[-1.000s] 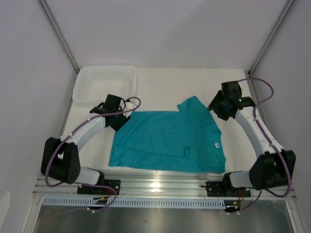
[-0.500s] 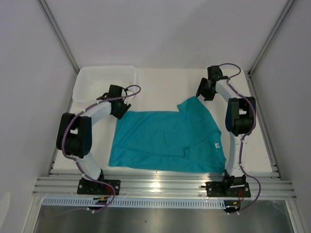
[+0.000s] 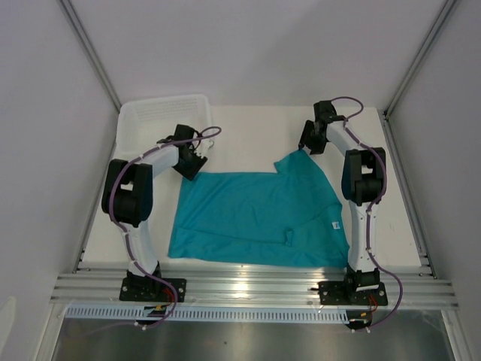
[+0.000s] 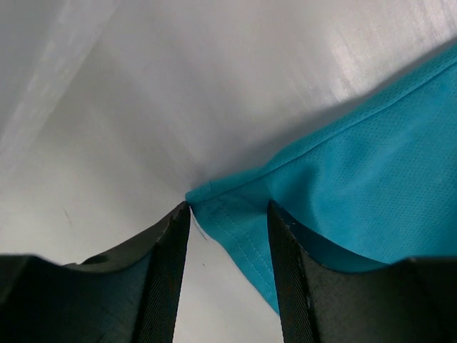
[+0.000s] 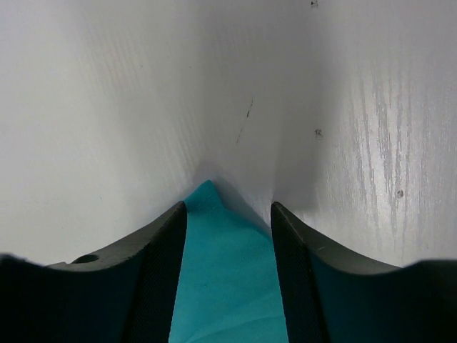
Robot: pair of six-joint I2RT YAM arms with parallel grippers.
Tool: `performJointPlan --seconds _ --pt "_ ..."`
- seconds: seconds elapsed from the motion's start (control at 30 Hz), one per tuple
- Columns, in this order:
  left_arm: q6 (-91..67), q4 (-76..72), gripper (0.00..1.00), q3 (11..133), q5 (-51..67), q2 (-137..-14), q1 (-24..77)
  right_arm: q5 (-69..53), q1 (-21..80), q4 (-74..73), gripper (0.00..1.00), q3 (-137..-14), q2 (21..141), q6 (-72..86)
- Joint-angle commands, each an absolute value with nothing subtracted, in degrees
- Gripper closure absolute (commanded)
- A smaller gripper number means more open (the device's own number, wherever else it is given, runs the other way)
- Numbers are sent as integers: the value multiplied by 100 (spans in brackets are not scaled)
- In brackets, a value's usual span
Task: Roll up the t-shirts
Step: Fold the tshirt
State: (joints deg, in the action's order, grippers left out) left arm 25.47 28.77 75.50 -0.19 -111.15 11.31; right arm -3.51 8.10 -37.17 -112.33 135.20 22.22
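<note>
At the t-shirt [image 3: 255, 218] corners, left gripper [image 4: 228, 209] and right gripper [image 5: 228, 207], spread wide, straddle cloth.

White table [image 3: 248, 128], matte top, walled in by pale panels on three sides. A few small dark scuffs [image 5: 248, 108] show up close on the surface.

Far-left corner: white plastic mesh tray [image 3: 165, 98], sitting flat.

Centre: teal t-shirt [image 3: 255, 214] spread flat on the tabletop, laid sideways with the collar end to the right. White neck label [image 3: 333, 225] near its right edge. One short sleeve [image 3: 297, 162] points toward the far side. Tray and shirt lie apart, with bare table between them.
</note>
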Motion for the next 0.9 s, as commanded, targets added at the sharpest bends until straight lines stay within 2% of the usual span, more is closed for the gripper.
performJointPlan --seconds 0.0,0.2,0.3,0.4,0.5,0.53,0.6,0.67,0.8,0.87 --pt "2452 3199 49 7822 158 -11224 1046 -387 861 -3833 46 -10908 13500 2171" --pt "2478 3322 50 7875 167 -11338 1002 -404 923 -3788 52 -10705 13140 1934" --pt "2487 3331 55 7892 219 -11338 993 -465 1028 -3710 53 -10503 13008 1864" --pt "2496 3410 67 7893 307 -11312 993 -606 1063 -3578 54 -10319 12938 1933" --pt "2531 3384 97 7770 404 -11215 993 -545 1046 -3595 62 -10336 12999 1986" --pt "2549 3366 99 7735 413 -11145 993 -519 1046 -3603 65 -10336 12999 1995" --pt "2619 3287 99 7586 457 -11048 993 -484 1028 -3630 75 -10292 12973 2004" --pt "2663 3174 99 7506 474 -10908 993 -422 1002 -3595 79 -10222 12920 1995" --pt "2768 3076 99 7330 457 -10749 993 -334 967 -3647 100 -10187 12736 1986" --pt "2795 3032 99 7199 492 -10540 993 -290 958 -3656 100 -10143 12604 1951"
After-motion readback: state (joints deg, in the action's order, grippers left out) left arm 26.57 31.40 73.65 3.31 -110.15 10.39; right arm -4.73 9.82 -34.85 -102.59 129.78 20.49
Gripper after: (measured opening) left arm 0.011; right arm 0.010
